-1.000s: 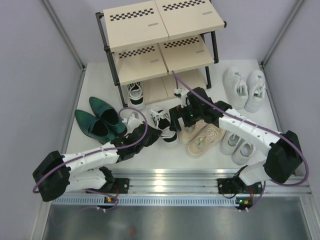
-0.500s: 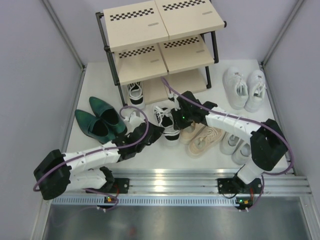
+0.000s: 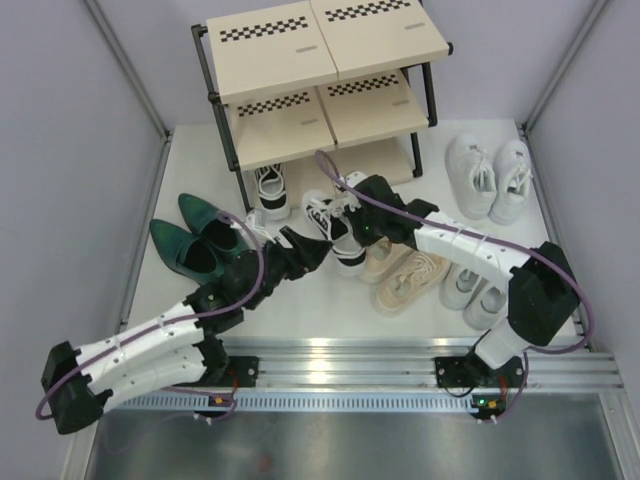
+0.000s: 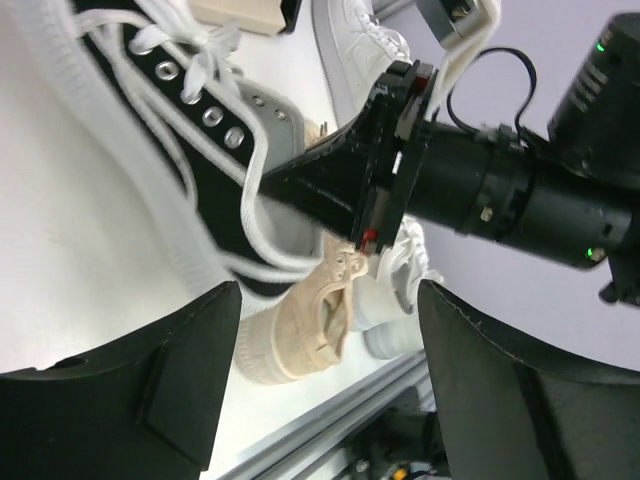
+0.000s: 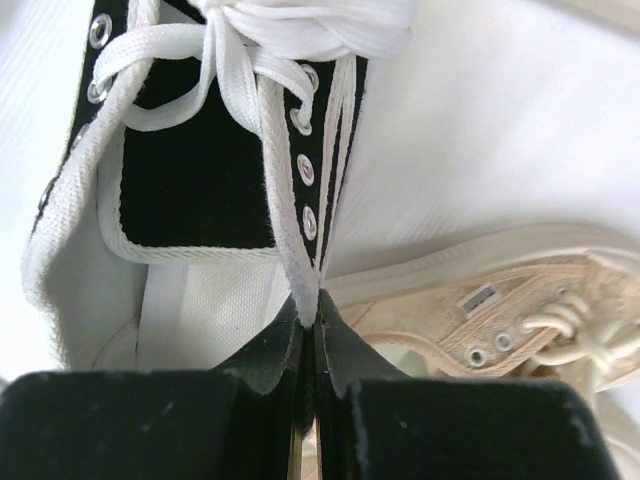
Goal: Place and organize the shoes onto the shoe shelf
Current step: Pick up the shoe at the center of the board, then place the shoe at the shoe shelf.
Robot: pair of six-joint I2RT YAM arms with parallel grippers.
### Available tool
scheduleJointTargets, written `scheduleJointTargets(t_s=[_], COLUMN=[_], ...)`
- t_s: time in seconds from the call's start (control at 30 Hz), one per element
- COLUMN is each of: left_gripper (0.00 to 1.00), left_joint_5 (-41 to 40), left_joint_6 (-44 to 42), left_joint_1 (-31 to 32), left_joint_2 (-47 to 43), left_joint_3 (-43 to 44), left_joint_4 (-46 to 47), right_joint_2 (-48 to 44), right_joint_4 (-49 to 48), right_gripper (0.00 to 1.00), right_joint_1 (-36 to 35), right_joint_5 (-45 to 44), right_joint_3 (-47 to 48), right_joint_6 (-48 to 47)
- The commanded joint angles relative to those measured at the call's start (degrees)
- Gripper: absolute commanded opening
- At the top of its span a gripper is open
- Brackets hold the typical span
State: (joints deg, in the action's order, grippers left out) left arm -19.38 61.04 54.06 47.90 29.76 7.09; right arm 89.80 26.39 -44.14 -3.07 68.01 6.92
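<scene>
A white bench (image 3: 300, 315) stands evenly lit, closed in on three sides by plain pale lavender-grey walls (image 3: 60, 140), with slanted aluminium posts (image 3: 128, 75) at its back corners and a ribbed aluminium rail (image 3: 340, 362) along its near edge.

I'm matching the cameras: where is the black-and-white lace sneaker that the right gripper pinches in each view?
Top external: the black-and-white lace sneaker lies at centre.
Left wrist: upper left.
Right wrist: upper left and top.
Shared landmark: the beige lace sneaker beside it, in all three.
</scene>
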Motion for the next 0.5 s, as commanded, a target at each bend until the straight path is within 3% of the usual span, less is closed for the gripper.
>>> scheduleJointTargets(t_s=[0.0, 0.17, 0.27, 0.3, 0.4, 0.47], left_gripper=[0.77, 0.77, 0.8, 0.85, 0.86, 0.92], left_joint_5=[-2.6, -8.6, -10.4, -10.9, -11.4, -11.5], left_joint_6=[-13.9, -19.1, -20.2, -20.3, -20.3, -20.3], left_joint_1=[0.2, 0.1, 0.1, 0.1, 0.1, 0.1], left_joint_2=[-8.1, -18.7, -24.9, -27.7, -31.5, -32.8], left_joint_3=[7.2, 13.0, 14.5, 14.5, 14.5, 14.6], left_joint_4=[-17.6, -37.1, -42.7, -43.5, -45.8, -46.7], right_joint_2=[0.6, 5.5, 8.8, 9.7, 12.3, 13.9], right_joint_4=[-8.8, -10.7, -10.9, -10.6, -11.2, -11.5], right_gripper=[0.0, 0.0, 0.0, 0.0, 0.0, 0.0], right_joint_1=[-0.3, -0.3, -0.2, -0.3, -0.2, -0.2], right_joint_5=[-7.7, -12.0, -14.2, -15.1, -16.5, -16.8], right_joint_3=[6.2, 11.7, 15.7, 16.8, 20.0, 21.7], right_joint_6=[-3.1, -2.2, -1.5, -0.9, 0.1, 0.7])
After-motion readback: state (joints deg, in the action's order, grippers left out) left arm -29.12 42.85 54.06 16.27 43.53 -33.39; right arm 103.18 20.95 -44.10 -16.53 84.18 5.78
